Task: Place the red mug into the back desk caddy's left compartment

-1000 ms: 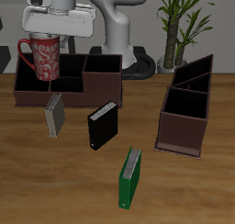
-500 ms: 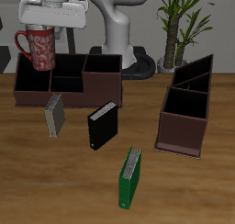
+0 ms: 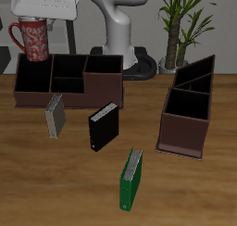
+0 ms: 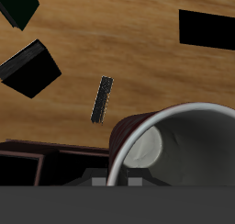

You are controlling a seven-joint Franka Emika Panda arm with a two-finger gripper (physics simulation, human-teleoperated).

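On the counter (image 3: pixel 176 188), the back desk caddy (image 3: pixel 69 81) waits, its left compartment (image 3: pixel 33 74) open below. The red mug (image 3: pixel 34 39) hangs above it, apparently clamped by the hand (image 3: pixel 44 14); lower it straight, clearing the walls.

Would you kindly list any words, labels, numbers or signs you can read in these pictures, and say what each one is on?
No readable text shows in either view.
red mug: only a pale speckled pattern, no letters.
Black book, green book and grey book: covers plain or too small to show print.
back desk caddy and the other caddy: unmarked.
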